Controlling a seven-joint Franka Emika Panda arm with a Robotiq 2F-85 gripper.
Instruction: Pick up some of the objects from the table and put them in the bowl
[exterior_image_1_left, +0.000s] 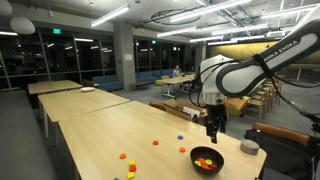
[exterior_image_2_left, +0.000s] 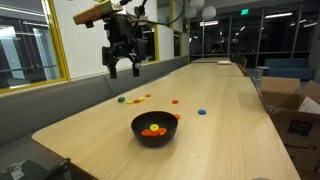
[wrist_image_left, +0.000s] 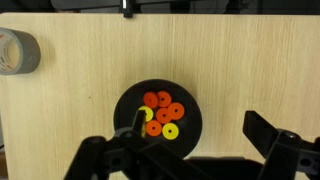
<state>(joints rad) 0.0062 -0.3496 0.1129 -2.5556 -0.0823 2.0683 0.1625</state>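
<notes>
The black bowl (exterior_image_1_left: 207, 167) stands near the table's (exterior_image_1_left: 100, 120) end and holds several orange, red and yellow pieces (exterior_image_1_left: 205, 161). My gripper (exterior_image_1_left: 214, 128) hangs open and empty above the bowl. In the wrist view the bowl (wrist_image_left: 135, 100) lies below, partly between the spread fingers (wrist_image_left: 200, 140), with orange and yellow discs (wrist_image_left: 160, 112) inside. Loose pieces lie on the table: orange ones (exterior_image_1_left: 122, 156), yellow ones (exterior_image_1_left: 131, 170) and a bluish one (exterior_image_1_left: 181, 138). In an exterior view the bowl (exterior_image_2_left: 154, 139), gripper (exterior_image_2_left: 122, 68) and loose pieces (exterior_image_2_left: 135, 98) also show.
A grey tape roll (wrist_image_left: 15, 52) lies on the table, left of the bowl in the wrist view. The small grey roll sits near the table end. Similar pale tables (exterior_image_1_left: 60, 88) stand farther back. Cardboard boxes (exterior_image_2_left: 290, 100) stand beside the table.
</notes>
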